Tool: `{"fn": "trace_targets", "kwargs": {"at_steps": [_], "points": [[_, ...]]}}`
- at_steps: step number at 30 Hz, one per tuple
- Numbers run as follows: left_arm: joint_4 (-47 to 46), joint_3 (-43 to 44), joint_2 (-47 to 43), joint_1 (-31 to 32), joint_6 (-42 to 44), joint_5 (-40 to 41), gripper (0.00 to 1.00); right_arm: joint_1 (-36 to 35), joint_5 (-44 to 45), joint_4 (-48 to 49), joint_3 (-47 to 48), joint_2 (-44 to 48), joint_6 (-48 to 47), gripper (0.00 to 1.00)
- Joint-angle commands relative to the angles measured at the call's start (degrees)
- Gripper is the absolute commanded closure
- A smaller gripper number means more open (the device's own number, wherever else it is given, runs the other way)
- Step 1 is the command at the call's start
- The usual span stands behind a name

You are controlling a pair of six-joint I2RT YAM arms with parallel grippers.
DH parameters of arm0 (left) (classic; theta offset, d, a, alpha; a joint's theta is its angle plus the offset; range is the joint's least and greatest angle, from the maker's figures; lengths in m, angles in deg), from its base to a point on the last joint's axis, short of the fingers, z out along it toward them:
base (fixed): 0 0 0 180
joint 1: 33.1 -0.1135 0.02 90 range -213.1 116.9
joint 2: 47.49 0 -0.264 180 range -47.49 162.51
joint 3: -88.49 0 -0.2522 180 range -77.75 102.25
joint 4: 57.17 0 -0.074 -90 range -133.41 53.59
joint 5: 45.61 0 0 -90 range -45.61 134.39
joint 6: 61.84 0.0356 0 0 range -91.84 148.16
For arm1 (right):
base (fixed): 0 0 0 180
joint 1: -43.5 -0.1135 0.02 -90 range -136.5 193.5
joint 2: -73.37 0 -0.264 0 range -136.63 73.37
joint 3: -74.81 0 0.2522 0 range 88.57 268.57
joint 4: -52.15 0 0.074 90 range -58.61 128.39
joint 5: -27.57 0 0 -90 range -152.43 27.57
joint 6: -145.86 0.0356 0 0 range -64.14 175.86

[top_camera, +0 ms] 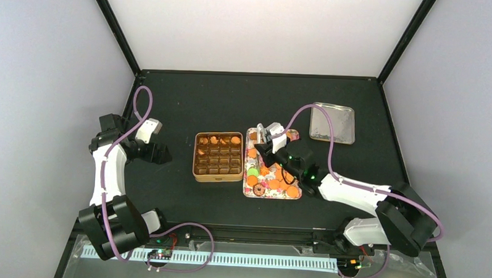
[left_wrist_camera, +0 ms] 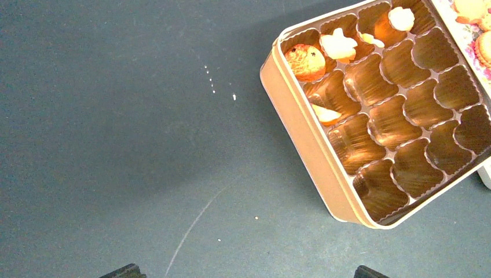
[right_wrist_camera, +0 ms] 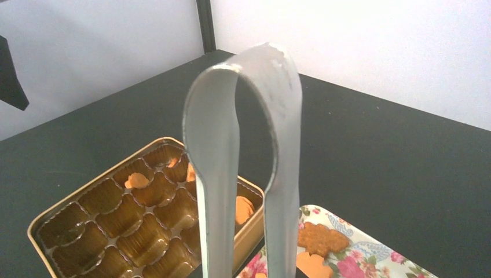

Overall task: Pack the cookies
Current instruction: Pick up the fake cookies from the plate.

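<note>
Several orange-golden cookies point(top_camera: 274, 182), a green one point(top_camera: 253, 172) and a brown ring one point(top_camera: 258, 190) lie on a flower-printed tray point(top_camera: 252, 134). A few cookies point(top_camera: 219, 140) sit in the far cups of the square gold tin point(top_camera: 196, 169). My right gripper point(top_camera: 269, 150) is over the tray's far end, shut on metal tongs point(right_wrist_camera: 278, 145) that stand up in the right wrist view between the tin point(right_wrist_camera: 58, 209) and the tray point(right_wrist_camera: 370, 255). My left gripper point(top_camera: 161, 153) is open and empty, left of the tin point(left_wrist_camera: 301, 139), fingertips point(left_wrist_camera: 124, 271) wide apart.
A plain silver lid point(top_camera: 332, 123) lies at the back right of the black table. Small crumbs point(left_wrist_camera: 209, 78) and a pale scratch mark the mat left of the tin. Black frame posts and white walls close in the table.
</note>
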Motion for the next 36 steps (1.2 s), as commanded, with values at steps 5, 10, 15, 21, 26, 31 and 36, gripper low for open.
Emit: {"fn": "trace_targets", "kwargs": {"at_steps": [5, 10, 15, 21, 26, 31, 36], "points": [[1.8, 2.03, -1.04, -0.08, 1.26, -1.91, 0.03, 0.1, 3.73, 7.0, -4.09, 1.44, -0.12, 0.68], [2.06, 2.28, -1.25, -0.05, 1.26, -1.87, 0.03, 0.04, 4.07, 7.12, -8.14, 4.31, 1.45, 0.68], [2.21, 2.41, -1.29, 0.09, 0.87, -2.18, 0.03, -0.98, 4.28, 6.74, -11.48, 7.04, 2.1, 0.68], [2.42, 2.79, -1.83, 0.3, 0.99, -2.02, 0.04, -4.09, 7.57, 5.39, -14.3, 9.11, 2.2, 0.68], [2.6, 2.7, -1.91, 0.35, 0.82, -2.1, 0.04, -6.22, 10.18, 3.14, -15.78, 10.75, 2.29, 0.69], [2.42, 2.38, -1.98, 0.4, 0.72, -2.27, 0.04, -8.02, 12.64, 1.77, -16.89, 11.1, 2.39, 0.78], [2.33, 2.69, -1.91, 0.57, 0.4, -2.52, 0.04, -8.44, 13.61, -0.33, -14.42, 10.67, -0.11, 0.88]]}}
